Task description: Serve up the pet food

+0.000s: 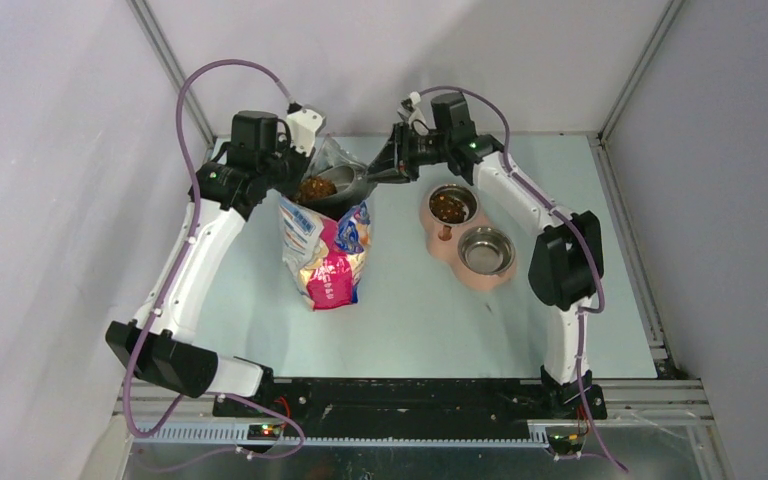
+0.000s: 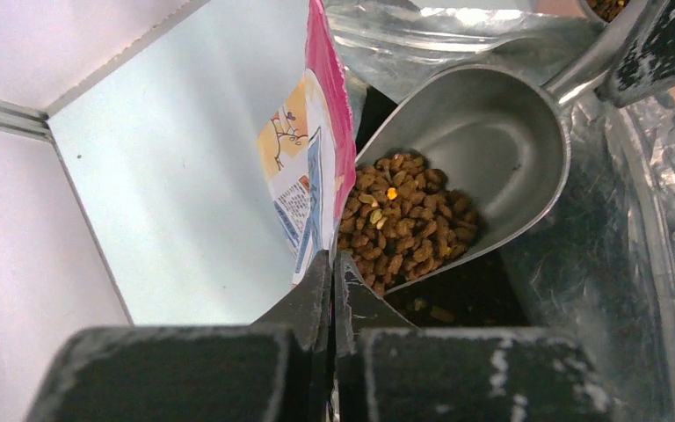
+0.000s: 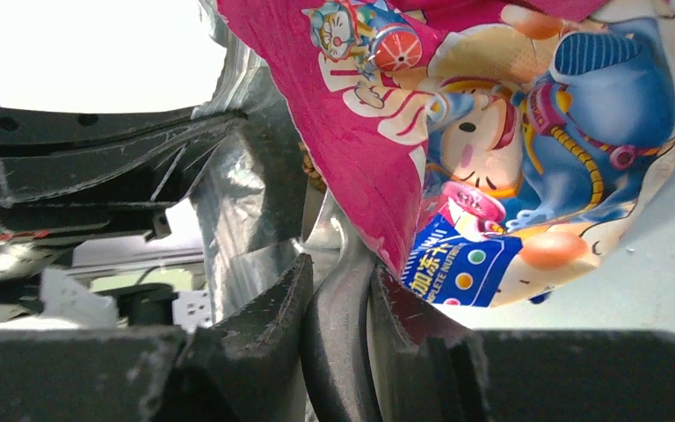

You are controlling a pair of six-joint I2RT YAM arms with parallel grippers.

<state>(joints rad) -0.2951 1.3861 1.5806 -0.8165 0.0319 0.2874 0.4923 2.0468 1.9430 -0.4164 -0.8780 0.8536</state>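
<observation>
The cartoon-printed bag (image 1: 326,248) stands open at the table's middle left. My left gripper (image 2: 334,264) is shut on the bag's rim (image 2: 321,202) and holds the mouth open. My right gripper (image 3: 341,290) is shut on the handle (image 3: 343,352) of the grey metal scoop (image 2: 483,149). The scoop's bowl lies in the bag's mouth, holding a heap of brown pet food (image 2: 404,220). The scoop with kibble also shows in the top view (image 1: 325,186). More kibble lies dark in the bag below the scoop (image 2: 444,312).
A pink double bowl stand (image 1: 467,238) sits right of the bag. Its far bowl (image 1: 452,206) holds some kibble; its near bowl (image 1: 487,250) is bare metal. Metal frame rails run along the table's front and right edges.
</observation>
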